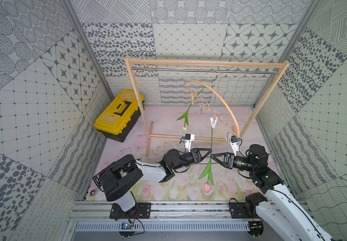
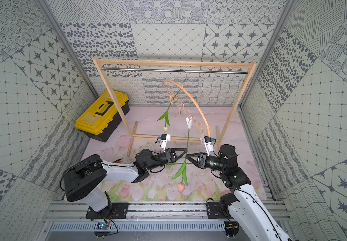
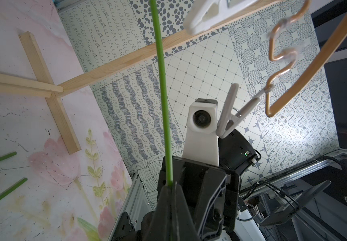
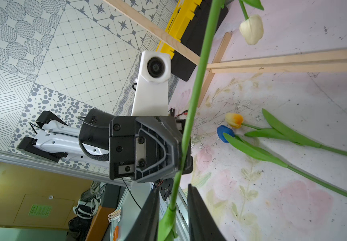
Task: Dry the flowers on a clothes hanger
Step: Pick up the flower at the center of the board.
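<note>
Yellow toolbox shut, contents hidden, left claw pinching pink tulip stem

The pink tulip has a green stem and green leaves, and so does the cream-white tulip. The blue tulip and yellow-orange tulip show against a pale pink mat printed with faded tulips. The clothes hanger is tan and its hook is silver. The toolbox is yellow over black. The walls carry grey dots, stars, grids and squiggles on cream.
</note>
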Robot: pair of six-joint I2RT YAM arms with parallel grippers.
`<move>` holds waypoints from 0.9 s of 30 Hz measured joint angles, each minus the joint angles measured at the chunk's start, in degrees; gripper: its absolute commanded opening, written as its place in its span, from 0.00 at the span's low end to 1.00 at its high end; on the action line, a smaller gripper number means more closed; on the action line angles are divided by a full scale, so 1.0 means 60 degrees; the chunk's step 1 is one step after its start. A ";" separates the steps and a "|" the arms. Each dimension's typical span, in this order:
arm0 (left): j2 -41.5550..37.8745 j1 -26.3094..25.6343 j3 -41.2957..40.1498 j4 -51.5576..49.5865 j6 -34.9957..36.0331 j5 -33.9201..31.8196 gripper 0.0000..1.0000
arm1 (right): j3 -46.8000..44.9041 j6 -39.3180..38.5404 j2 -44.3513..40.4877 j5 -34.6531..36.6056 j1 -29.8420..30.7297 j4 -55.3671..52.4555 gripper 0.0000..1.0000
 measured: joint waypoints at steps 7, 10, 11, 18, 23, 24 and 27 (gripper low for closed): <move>0.0000 0.0000 0.0000 0.0044 0.0000 0.0007 0.00 | 0.0117 -0.0080 0.0361 0.0015 0.0280 0.0051 0.18; 0.0000 0.0000 0.0000 0.0051 0.0000 0.0011 0.00 | 0.0124 -0.0084 0.0430 0.0044 0.0361 0.0051 0.17; 0.0000 0.0000 0.0000 0.0058 0.0000 0.0015 0.00 | 0.0124 -0.0084 0.0430 0.0062 0.0372 0.0047 0.16; 0.0000 0.0000 0.0000 0.0080 0.0000 0.0073 0.00 | 0.0124 -0.0117 0.0430 0.0357 0.0393 0.0044 0.20; 0.0000 0.0000 0.0000 0.0069 0.0004 0.0102 0.00 | 0.0153 -0.0153 0.0437 0.0576 0.0397 0.0007 0.19; 0.0000 0.0000 0.0000 0.0073 0.0000 0.0113 0.00 | 0.0219 -0.0175 0.0459 0.0619 0.0401 -0.0029 0.19; 0.0000 0.0004 0.0000 0.0160 0.0007 0.0102 0.00 | 0.0419 -0.0310 0.0481 0.0739 0.0401 -0.0233 0.17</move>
